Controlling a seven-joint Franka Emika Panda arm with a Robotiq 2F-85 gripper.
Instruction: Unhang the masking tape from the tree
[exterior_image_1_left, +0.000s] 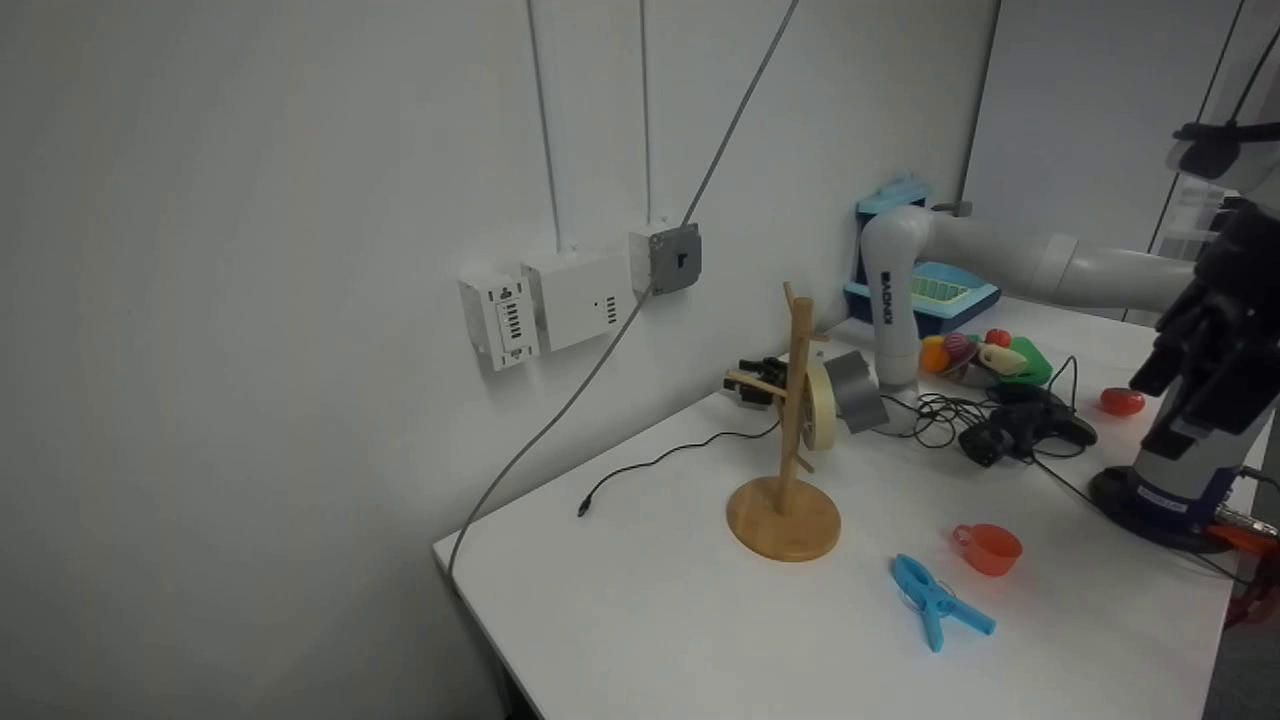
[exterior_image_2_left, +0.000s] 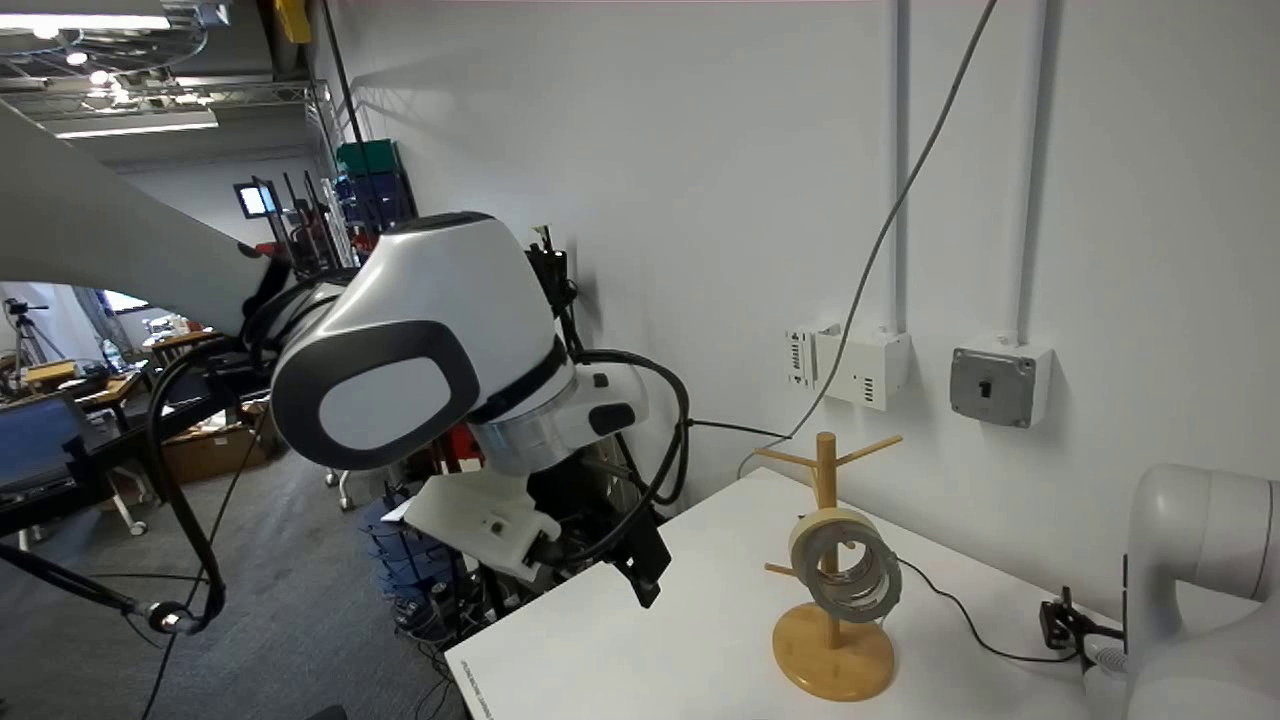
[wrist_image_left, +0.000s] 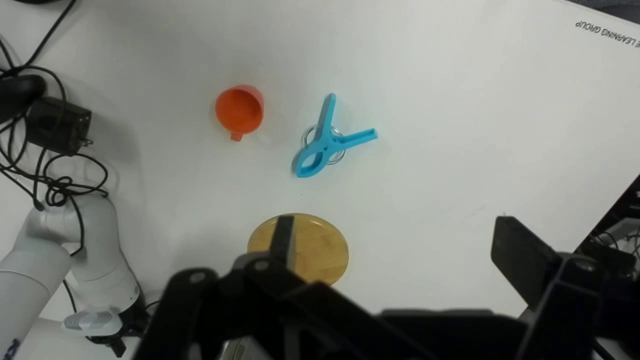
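The tree, a light-wood stand, stands upright on the white table in both exterior views (exterior_image_1_left: 795, 400) (exterior_image_2_left: 833, 655). The masking tape, a cream-tan ring, hangs on a side peg in both exterior views (exterior_image_1_left: 822, 408) (exterior_image_2_left: 806, 527). A wider grey roll (exterior_image_1_left: 857, 391) hangs beside it, partly covering it in an exterior view (exterior_image_2_left: 870, 590). My gripper (exterior_image_1_left: 1150, 412) is open and empty, above the table and apart from the tree; it also shows in an exterior view (exterior_image_2_left: 640, 580). In the wrist view, the open fingers (wrist_image_left: 395, 232) partly cover the tree's base (wrist_image_left: 322, 250); post and tape are hidden.
A blue clamp (exterior_image_1_left: 935, 600) and a red cup (exterior_image_1_left: 990, 549) lie in front of the tree. Another white arm (exterior_image_1_left: 895, 300), black cables (exterior_image_1_left: 940, 415), a black device (exterior_image_1_left: 1020, 425) and toy food (exterior_image_1_left: 965, 355) stand towards the back. A wall (exterior_image_1_left: 400, 250) runs behind the table.
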